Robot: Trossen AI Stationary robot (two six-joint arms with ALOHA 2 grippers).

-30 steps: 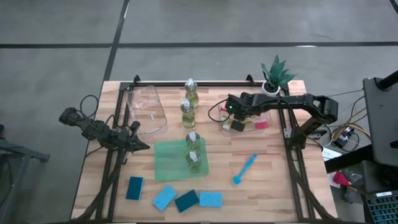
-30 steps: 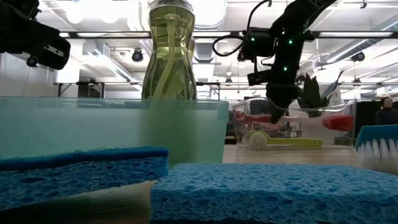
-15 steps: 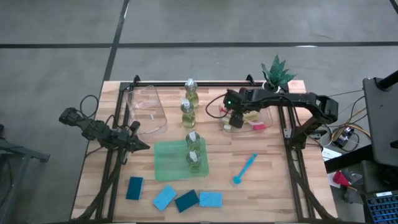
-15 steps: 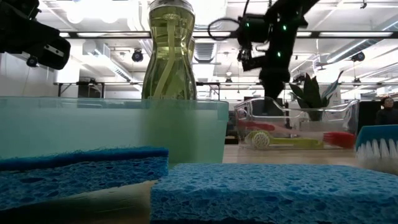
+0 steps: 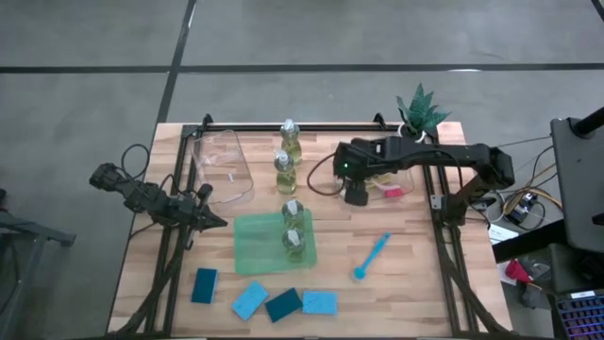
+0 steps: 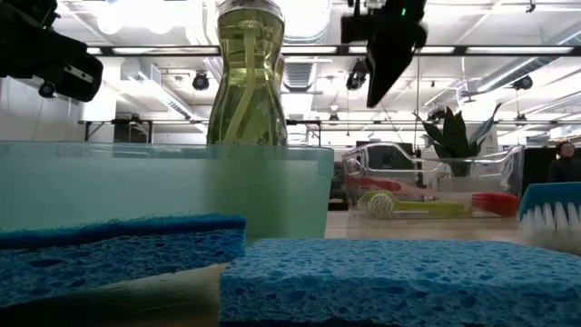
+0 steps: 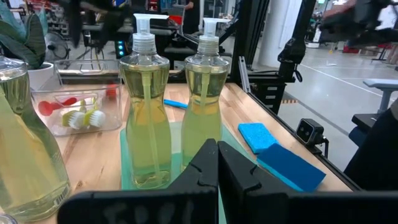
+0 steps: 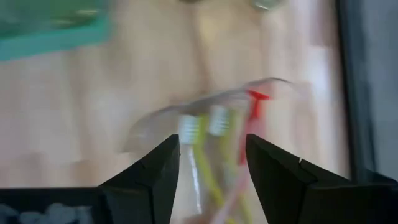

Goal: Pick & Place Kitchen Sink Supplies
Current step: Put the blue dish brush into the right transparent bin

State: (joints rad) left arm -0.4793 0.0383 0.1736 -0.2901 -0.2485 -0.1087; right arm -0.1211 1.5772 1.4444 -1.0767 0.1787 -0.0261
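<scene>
Nearest to us in the low view lie two blue sponges [image 6: 363, 282], coarse and porous, on the wooden table [image 5: 415, 274]; from above we count four sponges in a loose row along the front edge. Behind them sits a translucent green bin [image 5: 260, 244] holding two clear soap bottles [image 5: 292, 230] of yellowish liquid with white pump caps; two more bottles [image 5: 285, 156] stand farther back, in line toward the rear rail. A blue brush [image 5: 371, 257] lies alone on bare wood to the right of the green bin.

Our right gripper [image 5: 357, 192] hangs above the table at the left end of a clear plastic bin [image 5: 401, 179]. Its dark fingers [image 8: 273, 180] stand apart with nothing between them, and through that gap we see the bin just below, holding yellow brushes [image 8: 199, 140] with white bristles and a red brush [image 8: 252, 109] lying side by side.

Our left gripper [image 7: 217, 165] waits at the table's left edge, fingers pressed together and empty, pointing toward the bottles. Another clear bin [image 5: 224, 168] rests tilted near the left rear.

A potted green plant [image 5: 419, 113] stands at the back right corner. Beyond the table is grey floor and, in the low view, a lit hall with ceiling lamps.
</scene>
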